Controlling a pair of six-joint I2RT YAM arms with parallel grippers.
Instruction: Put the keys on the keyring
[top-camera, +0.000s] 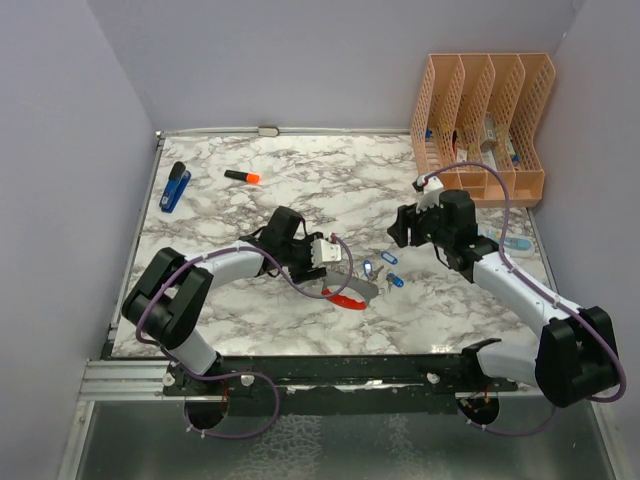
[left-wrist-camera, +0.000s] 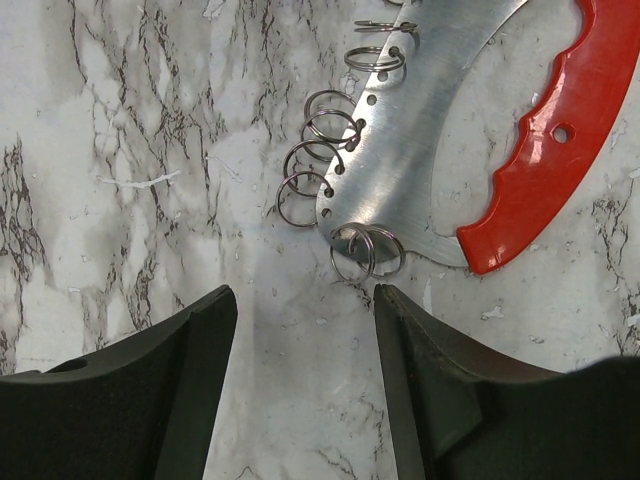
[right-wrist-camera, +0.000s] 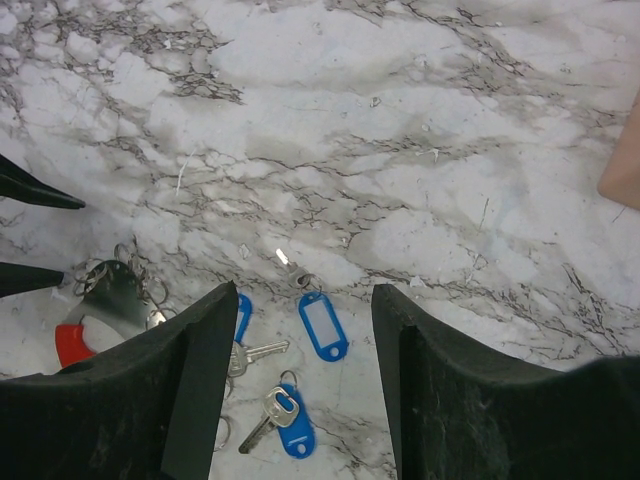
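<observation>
A: On the desk (top-camera: 300, 180), where is the keyring (left-wrist-camera: 420, 150)?
B: Flat, just ahead of the left claw (left-wrist-camera: 305, 300) — jaws spread, empty, lined up on its end split ring (left-wrist-camera: 365, 250). Right claw (right-wrist-camera: 305, 295), likewise spread, hovers over the keys (right-wrist-camera: 322, 325) — presumably for pickup.

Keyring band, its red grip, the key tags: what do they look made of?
The keyring band looks like brushed metal: grey sheen, punched holes carrying wire split rings. The red grip is likely moulded plastic: uniform glossy colour. The key tags seem blue plastic with pale inserts; their blades look silver metal.
</observation>
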